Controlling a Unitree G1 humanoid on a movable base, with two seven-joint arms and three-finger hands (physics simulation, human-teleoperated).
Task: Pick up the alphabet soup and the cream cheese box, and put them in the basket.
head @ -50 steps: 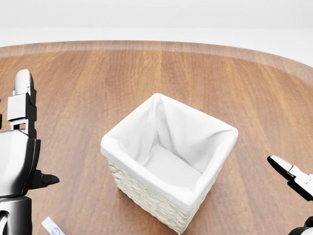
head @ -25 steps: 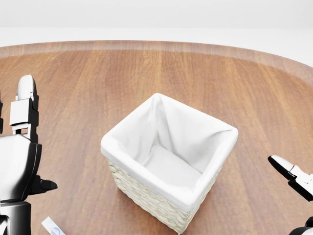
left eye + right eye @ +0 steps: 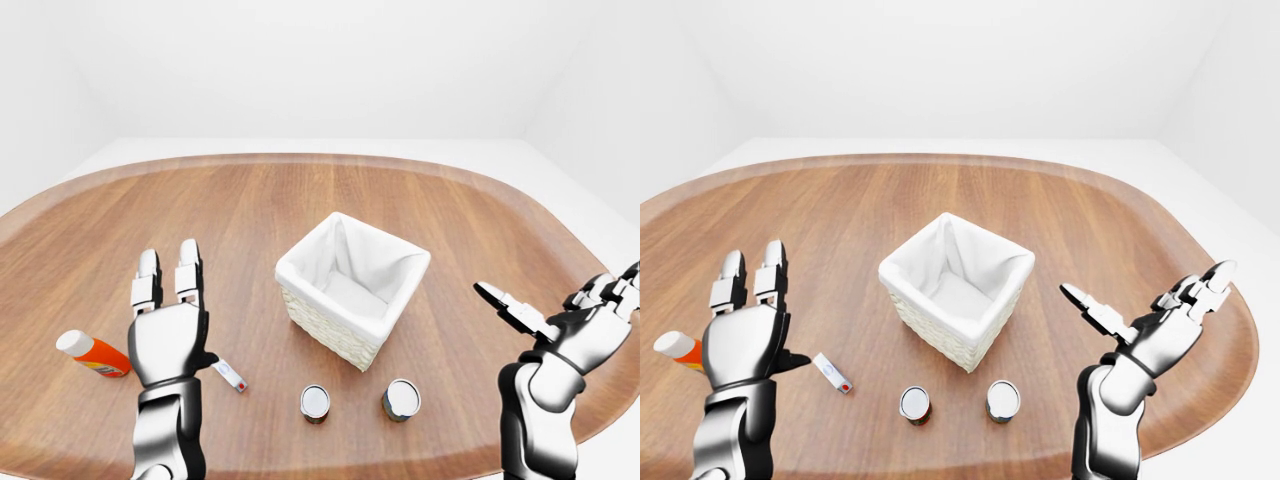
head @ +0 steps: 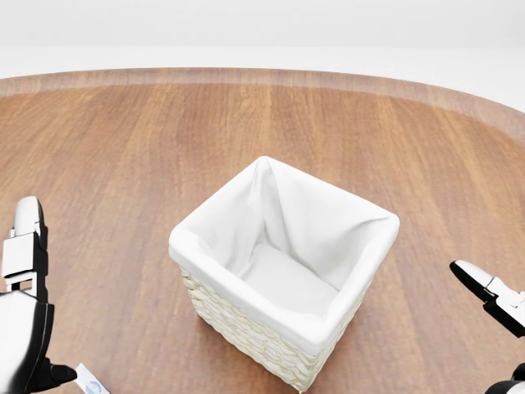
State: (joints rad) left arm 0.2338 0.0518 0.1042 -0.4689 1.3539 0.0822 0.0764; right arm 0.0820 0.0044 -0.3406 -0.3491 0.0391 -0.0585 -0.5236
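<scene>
White walls stand all around a big round wooden counter (image 3: pixel 300 200). Closest to the robot, at the bottom of the eye views, are two small cans standing up: a left can (image 3: pixel 315 403) and a right can (image 3: pixel 401 399). They stand near each other but do not touch. One of them should be the soup, but the labels are too small to read, so I cannot tell which. A can is hard and a bit heavy, and its round sides may be slippery, so a good hold would be around its middle with fingers on both sides. Just left of the cans lies a small flat box (image 3: pixel 229 375), white with a blue spot. It may be the cream cheese, though I cannot be sure. It looks light and thin and lies flat, so it would be best pinched by its long edges. The left hand (image 3: pixel 168 335) hangs over the counter beside that box, fingers straight and spread wide, with nothing in it. The right hand (image 3: pixel 1165 335) is far over on the right, also wide open and holding nothing. Off at the left edge lies an orange bottle (image 3: pixel 92 354) with a white cap. A little farther up, in the middle of the counter, sits the basket (image 4: pixel 283 341). It has a white cloth inside and nothing in it yet.
</scene>
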